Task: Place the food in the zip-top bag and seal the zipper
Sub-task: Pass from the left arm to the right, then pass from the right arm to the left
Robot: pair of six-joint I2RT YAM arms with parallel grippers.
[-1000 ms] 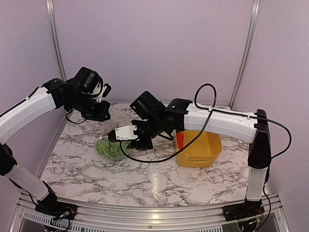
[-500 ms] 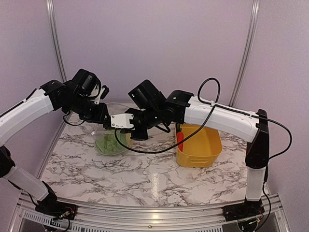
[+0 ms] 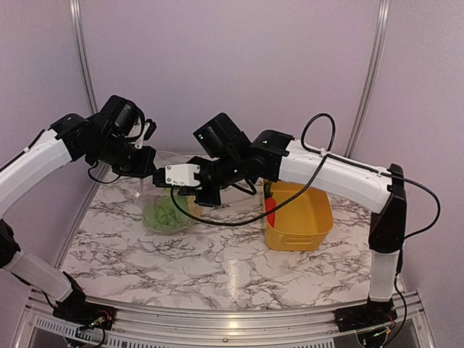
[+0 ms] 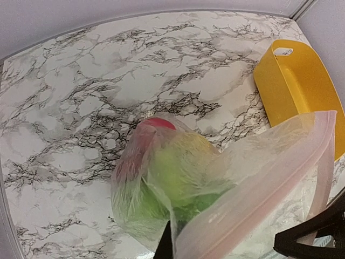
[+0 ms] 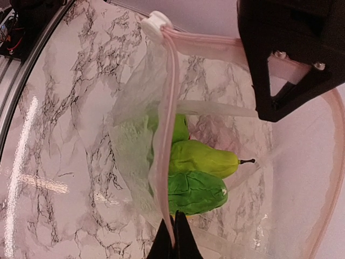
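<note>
The zip-top bag hangs between my two grippers, its mouth held up and its bottom low over the marble table. Food shows through it: a green pear, a leafy green piece and a red apple. The pink-tinted zipper runs along the mouth, with a white slider at its far end. My right gripper is shut on the zipper strip. My left gripper is shut on the bag's mouth edge. An orange-red carrot leans in the yellow basket.
The yellow basket stands on the table to the right of the bag. The right arm reaches across above the basket. A metal frame rail lines the near edge, and purple walls close the back and sides.
Both grippers have risen and drawn the bag's mouth up and slightly left. The right gripper has closed on the zipper strip, and the bag now hangs taller.
</note>
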